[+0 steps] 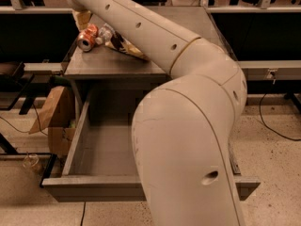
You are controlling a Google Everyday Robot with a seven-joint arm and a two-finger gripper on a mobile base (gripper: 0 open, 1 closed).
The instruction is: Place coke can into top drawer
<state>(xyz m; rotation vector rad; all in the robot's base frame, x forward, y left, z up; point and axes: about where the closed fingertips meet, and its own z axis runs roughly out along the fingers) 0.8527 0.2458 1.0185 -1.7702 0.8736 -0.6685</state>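
The coke can (87, 37) lies on its side on the table top (113, 66) near the back left corner, its silver end facing front. My gripper (82, 19) hangs just above and behind the can, mostly hidden by my own arm (188, 102). The top drawer (101, 150) is pulled out wide below the table top and its inside is bare; its front panel (94, 192) is nearest the camera. My arm covers the right half of the drawer.
A clear plastic bottle (106, 32) and a brown-and-yellow snack bag (126, 49) lie right beside the can. A brown paper bag and cardboard box (54, 121) stand on the floor left of the drawer. Dark table frames (28, 68) lie behind.
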